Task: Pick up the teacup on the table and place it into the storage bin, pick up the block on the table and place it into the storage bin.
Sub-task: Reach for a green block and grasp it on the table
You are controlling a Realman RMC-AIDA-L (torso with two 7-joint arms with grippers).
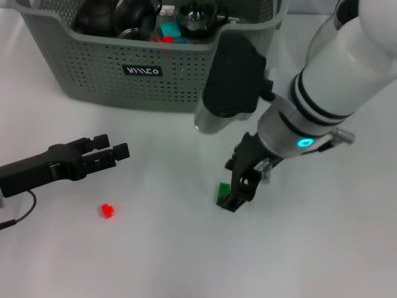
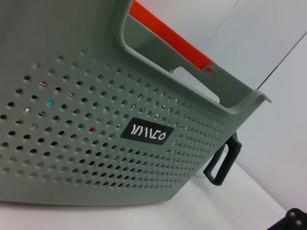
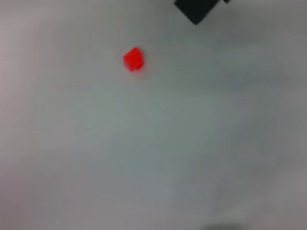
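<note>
Fingers of the right gripper (image 1: 237,194) reach down toward the white table (image 1: 155,248), still open, at a small green block (image 1: 222,193), most of which is hidden behind the black fingertips; only a sliver of green shows on the side toward the left arm. Whether the block rests on the table or is just lifted cannot be told. The right arm's white forearm and a black housing cover the near right corner of the storage bin (image 1: 93,68).

The bin stands at the far edge of the table, its upper part cut off in the head view. Inside it, dark glassware, a teal piece and red bits can be made out, but no teacup can be picked out with certainty. On its perforated front wall sits a small black label (image 1: 142,70) with white lettering; the characters are stylised and cannot be read surely in either the head or the left wrist view. In the left wrist view an orange-red strip (image 2: 172,38) shows behind the bin's handle cut-out, and a black loop-shaped part (image 2: 223,163) pokes out past the bin's corner; what either belongs to is unclear.

The left gripper (image 1: 115,149) hovers over the table in front of the bin, its fingers apart and holding nothing. A small red block (image 1: 107,211) lies on the table near it, well apart from the green one.
</note>
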